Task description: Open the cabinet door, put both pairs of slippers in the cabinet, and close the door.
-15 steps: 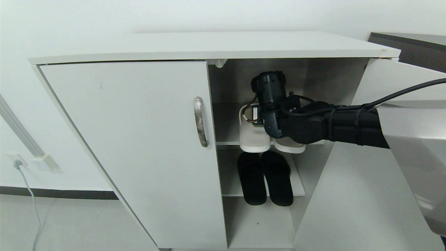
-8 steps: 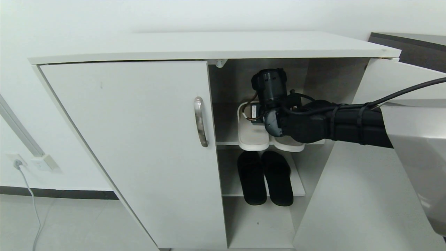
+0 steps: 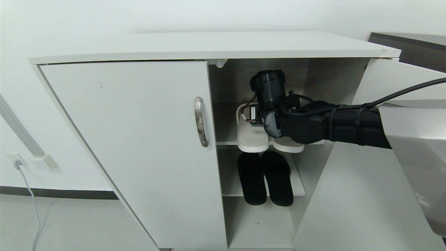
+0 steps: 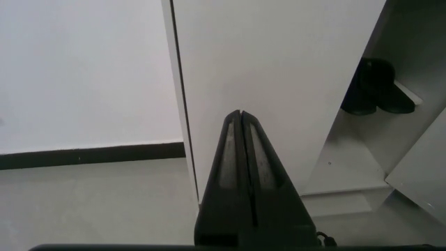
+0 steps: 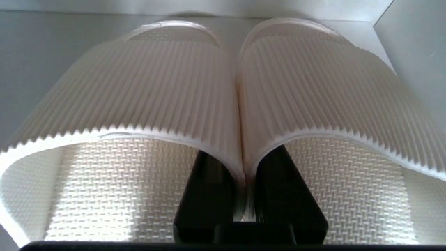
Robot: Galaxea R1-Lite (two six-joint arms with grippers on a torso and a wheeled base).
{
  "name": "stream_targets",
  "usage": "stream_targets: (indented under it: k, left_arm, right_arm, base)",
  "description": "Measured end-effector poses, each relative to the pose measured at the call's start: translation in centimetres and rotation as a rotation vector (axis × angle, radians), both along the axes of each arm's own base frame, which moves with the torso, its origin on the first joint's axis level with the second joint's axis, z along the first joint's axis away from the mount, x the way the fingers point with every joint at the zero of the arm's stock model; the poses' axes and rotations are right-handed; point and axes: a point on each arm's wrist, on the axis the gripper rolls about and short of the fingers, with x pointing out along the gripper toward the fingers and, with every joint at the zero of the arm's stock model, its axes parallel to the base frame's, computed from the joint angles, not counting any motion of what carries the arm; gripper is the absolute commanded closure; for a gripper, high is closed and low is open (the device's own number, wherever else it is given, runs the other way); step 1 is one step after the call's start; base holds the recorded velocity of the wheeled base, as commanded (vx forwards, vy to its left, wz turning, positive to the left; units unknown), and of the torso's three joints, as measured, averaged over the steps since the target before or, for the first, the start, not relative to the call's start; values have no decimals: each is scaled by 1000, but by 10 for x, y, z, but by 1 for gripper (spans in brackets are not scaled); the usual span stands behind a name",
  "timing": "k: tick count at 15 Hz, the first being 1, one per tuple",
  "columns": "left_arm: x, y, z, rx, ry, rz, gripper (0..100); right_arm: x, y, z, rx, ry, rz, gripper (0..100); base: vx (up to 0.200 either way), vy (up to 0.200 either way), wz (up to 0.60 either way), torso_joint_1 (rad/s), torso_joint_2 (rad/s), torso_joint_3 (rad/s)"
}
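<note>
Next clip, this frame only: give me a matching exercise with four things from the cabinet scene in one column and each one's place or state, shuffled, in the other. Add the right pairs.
Things
1. white slippers
2. black slippers
3. left door
4. right door

Place or state
A. swung open
B. on the lower shelf
C. shut
D. on the upper shelf

Pairs: 1-D, 2-B, 3-C, 4-A
</note>
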Motion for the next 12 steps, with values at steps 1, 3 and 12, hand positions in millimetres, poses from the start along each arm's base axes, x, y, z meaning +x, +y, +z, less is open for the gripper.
stream_targets:
  k: [1,3,12]
  left_arm:
    - [0,0,0,0,0,0,100]
    - [0,0,0,0,0,0,100]
    - [0,0,0,-2,0,0,100]
  right_arm:
    - [0,0,0,0,0,0,0]
    - [1,-1,-1,-2,2,-2,0]
    - [-14,2,5,-24,6,22,0]
  base:
    - [0,0,0,0,0,0]
    - [0,0,0,0,0,0]
    - [0,0,0,0,0,0]
